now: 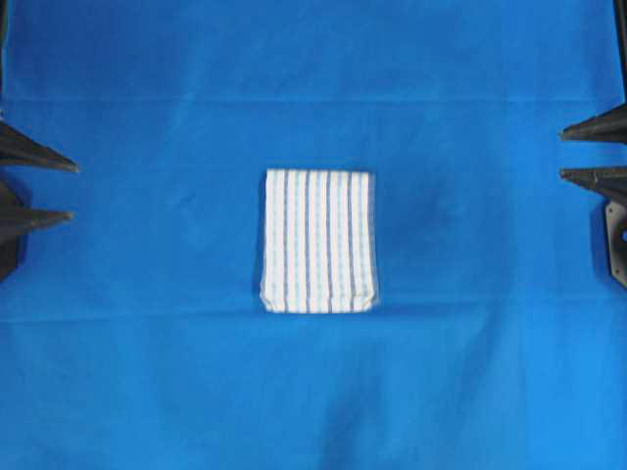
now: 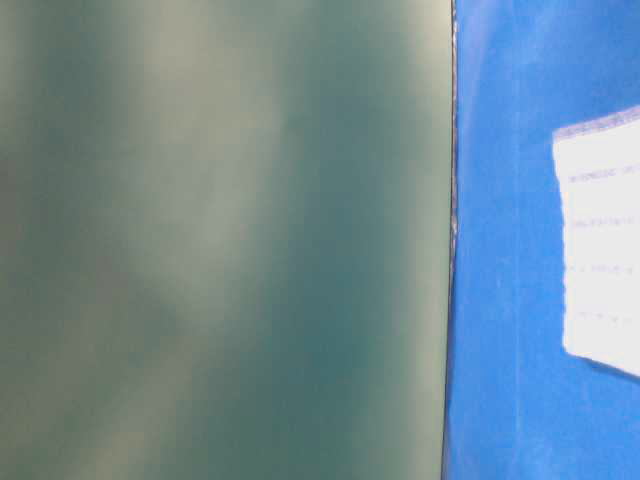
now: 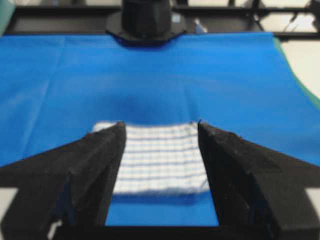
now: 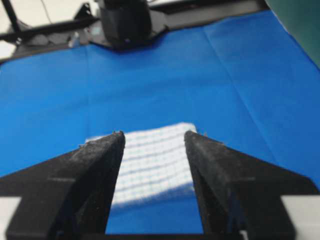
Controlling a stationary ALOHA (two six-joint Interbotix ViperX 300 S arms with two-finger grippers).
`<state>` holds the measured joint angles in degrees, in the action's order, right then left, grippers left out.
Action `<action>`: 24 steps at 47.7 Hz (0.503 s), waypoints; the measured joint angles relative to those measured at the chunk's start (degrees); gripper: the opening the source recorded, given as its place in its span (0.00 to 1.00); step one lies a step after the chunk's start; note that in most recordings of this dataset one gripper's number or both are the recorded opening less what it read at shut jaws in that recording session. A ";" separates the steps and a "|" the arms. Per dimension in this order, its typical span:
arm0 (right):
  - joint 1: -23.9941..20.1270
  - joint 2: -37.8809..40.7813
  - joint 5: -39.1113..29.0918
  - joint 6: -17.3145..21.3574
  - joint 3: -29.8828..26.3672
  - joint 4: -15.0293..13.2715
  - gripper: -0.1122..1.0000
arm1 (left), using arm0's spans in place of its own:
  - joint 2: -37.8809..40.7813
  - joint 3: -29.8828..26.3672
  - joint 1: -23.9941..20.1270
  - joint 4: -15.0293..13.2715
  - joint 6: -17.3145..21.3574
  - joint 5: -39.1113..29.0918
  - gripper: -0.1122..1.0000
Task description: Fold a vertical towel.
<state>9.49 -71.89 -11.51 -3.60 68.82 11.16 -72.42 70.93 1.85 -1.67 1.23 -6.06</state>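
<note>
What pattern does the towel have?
White with thin dark-blue and light-blue stripes; the towel shows best in the overhead view.

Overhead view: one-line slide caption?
Folded striped towel centered on blue cloth; left hand and right hand open at the edges.

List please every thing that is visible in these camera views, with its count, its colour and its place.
towel: one, white with thin dark-blue and light-blue stripes, folded into a compact rectangle, lying flat at the middle of the blue cloth.
blue cloth: one, plain bright blue, spread over the whole work surface under the towel.
left gripper: one, black, at the left edge of the overhead view, jaws open, holding nothing.
right gripper: one, black, at the right edge of the overhead view, jaws open, holding nothing.
</note>
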 measured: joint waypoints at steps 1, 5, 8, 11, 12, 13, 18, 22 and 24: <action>0.09 -0.26 0.26 0.00 0.62 0.00 0.61 | -0.97 0.70 -0.18 0.00 0.00 0.00 0.61; 0.26 -0.88 1.76 0.09 2.81 0.09 0.61 | -3.69 3.08 -0.79 0.00 -0.09 -0.35 0.61; 0.35 -0.88 3.25 0.26 4.31 0.09 0.61 | -4.92 4.13 -1.41 0.00 -0.09 -0.62 0.61; 0.26 -0.88 4.66 0.35 5.71 0.18 0.61 | -5.54 4.75 -2.02 -0.09 -0.18 -0.88 0.61; 0.35 -0.88 5.19 0.44 6.15 0.26 0.61 | -5.71 4.92 -2.29 0.00 -0.18 -0.97 0.61; 0.26 -0.88 5.54 0.44 6.50 0.35 0.61 | -5.63 5.10 -2.46 -0.09 -0.26 -1.05 0.61; 0.26 -0.88 7.03 0.44 8.09 1.32 0.61 | -5.63 5.80 -3.08 0.00 -0.26 -1.14 0.61; 0.35 -0.62 7.29 0.53 8.53 1.85 0.61 | -5.63 6.33 -3.08 0.00 -0.53 -1.14 0.61; 0.35 -0.53 7.29 0.53 8.53 1.93 0.61 | -5.63 6.59 -3.08 0.00 -0.88 -1.14 0.61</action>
<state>9.84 -72.42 -4.22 -3.08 77.34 13.10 -78.05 77.52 -1.23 -1.67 0.35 -7.21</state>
